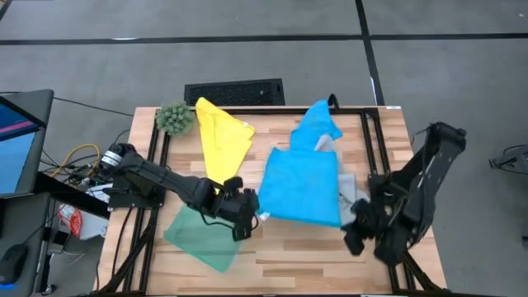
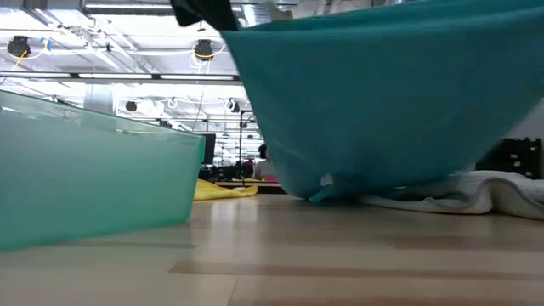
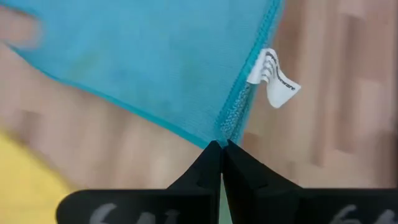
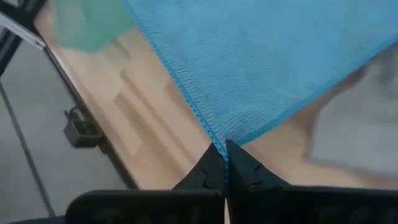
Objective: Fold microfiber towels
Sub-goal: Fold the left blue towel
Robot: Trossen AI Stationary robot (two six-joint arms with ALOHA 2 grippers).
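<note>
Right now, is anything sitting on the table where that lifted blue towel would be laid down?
Partly: the grey towel lies under the blue towel's right edge. Both the left gripper and right gripper pinch its corners.

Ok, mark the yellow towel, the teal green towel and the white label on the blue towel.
yellow towel (image 1: 221,140), high view, middle of the cloth.
teal green towel (image 1: 200,238), high view, middle of the cloth.
white label (image 3: 272,78), left wrist view, centre of the tag.
</note>
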